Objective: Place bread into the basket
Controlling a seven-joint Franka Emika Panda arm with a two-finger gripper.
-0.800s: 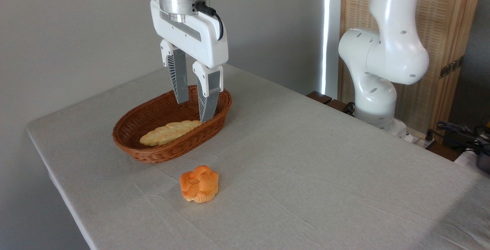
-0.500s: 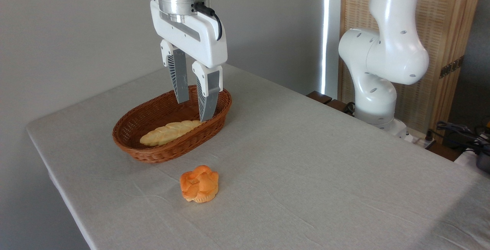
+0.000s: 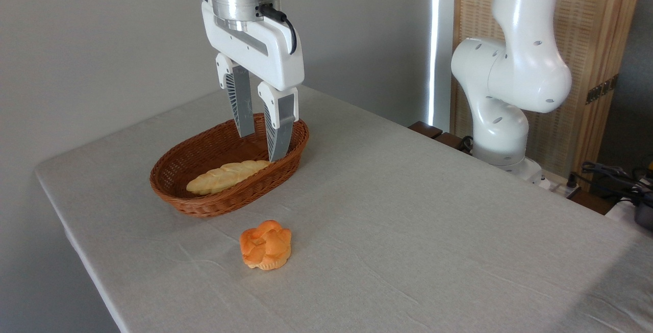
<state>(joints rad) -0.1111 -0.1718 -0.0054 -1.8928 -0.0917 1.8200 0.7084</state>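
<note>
The bread (image 3: 266, 245), a small orange-golden bun with a knotted top and a paler base, sits on the grey tablecloth (image 3: 408, 231) in the lower middle of the frame, alone and touching nothing else. It lies outside the basket (image 3: 173, 172), just below and a little to the right of the basket's near rim, with a strip of bare cloth between the two.

The gripper (image 3: 261, 147) hangs well above and behind the bun, in the upper middle of the frame, over the right-hand end of the basket. Its two grey ribbed fingers (image 3: 279, 131) point straight down with a clear gap between them, jaws parted and holding nothing. The bun is nowhere near that gap; it lies lower in the frame and apart from the fingertips.

Inside the oval brown wicker basket lies a long pale-yellow braided loaf (image 3: 227, 176), stretched along the near side, its right end close under the fingertips; whether they touch cannot be told.

The white arm base (image 3: 502, 93) stands at the table's right far edge, before a slatted wooden screen (image 3: 597, 42).
</note>
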